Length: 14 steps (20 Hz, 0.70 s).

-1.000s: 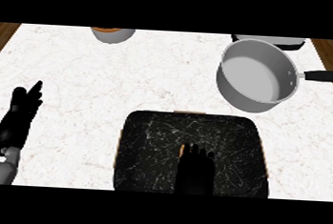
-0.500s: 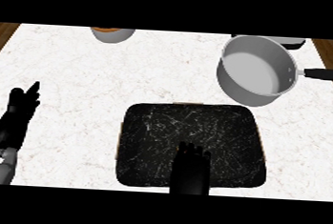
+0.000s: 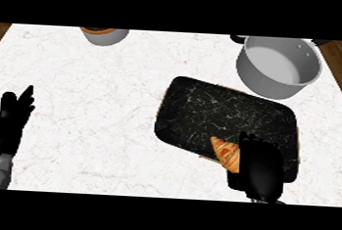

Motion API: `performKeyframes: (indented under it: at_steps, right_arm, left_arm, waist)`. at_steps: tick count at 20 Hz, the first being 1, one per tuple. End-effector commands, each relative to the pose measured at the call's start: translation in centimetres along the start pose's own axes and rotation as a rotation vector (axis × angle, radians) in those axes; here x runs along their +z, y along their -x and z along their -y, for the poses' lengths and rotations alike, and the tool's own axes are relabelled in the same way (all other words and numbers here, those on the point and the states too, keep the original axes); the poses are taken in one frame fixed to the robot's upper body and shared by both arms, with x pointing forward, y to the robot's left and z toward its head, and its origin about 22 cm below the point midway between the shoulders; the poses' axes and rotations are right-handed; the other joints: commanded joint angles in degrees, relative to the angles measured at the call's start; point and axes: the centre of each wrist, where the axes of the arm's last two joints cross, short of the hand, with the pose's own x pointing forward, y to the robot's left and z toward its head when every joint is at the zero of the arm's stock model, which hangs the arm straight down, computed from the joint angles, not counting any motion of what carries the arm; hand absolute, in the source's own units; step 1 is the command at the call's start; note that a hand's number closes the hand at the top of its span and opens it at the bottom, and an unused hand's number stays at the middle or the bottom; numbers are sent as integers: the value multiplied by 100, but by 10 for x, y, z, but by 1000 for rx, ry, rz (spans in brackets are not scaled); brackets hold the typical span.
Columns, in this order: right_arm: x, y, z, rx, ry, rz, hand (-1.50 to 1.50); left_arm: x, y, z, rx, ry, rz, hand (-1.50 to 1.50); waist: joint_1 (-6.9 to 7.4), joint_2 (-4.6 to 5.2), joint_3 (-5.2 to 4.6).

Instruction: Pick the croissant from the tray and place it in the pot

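A golden-brown croissant (image 3: 226,153) is held in my right hand above the near part of the black tray (image 3: 210,109), which sits slanted on the white counter. My right hand (image 3: 259,168) rests over the tray's near right corner, fingers curled around the croissant, its thumb side against the croissant's right edge and hiding part of it. The grey pot (image 3: 276,68) stands just beyond the tray's far right corner, with nothing visible inside. My left hand (image 3: 10,125) rests open at the left edge, fingers pointing up, far from the tray.
A grey cup with an orange top (image 3: 104,34) stands at the counter's far edge, left of centre. A dark object (image 3: 239,38) shows behind the pot. Brown floor shows beyond the counter's left and right edges.
The tray and pot now show further right and slanted in the view. The croissant, hidden under my right hand before, now shows at its left side. The left hand has stayed put.
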Motion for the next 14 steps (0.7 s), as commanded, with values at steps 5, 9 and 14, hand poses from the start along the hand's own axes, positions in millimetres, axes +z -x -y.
performKeyframes:
  at_steps: [5, 9, 14]
  right_arm:
    - [-58, 116, 54, -220, 188, -21, 150]
    - [-70, 154, 95, -362, 376, 88, 150]
    - [-82, 203, 145, -545, 547, 198, 150]
  left_arm:
    - [3, 12, -3, 14, -21, -35, 0]
    - [5, 13, -4, 20, -13, -33, 0]
    - [5, 16, -2, 8, -10, -36, 0]
  waist:
    - [-199, -38, 30]
    - [-188, -102, 25]
    - [-123, -80, 9]
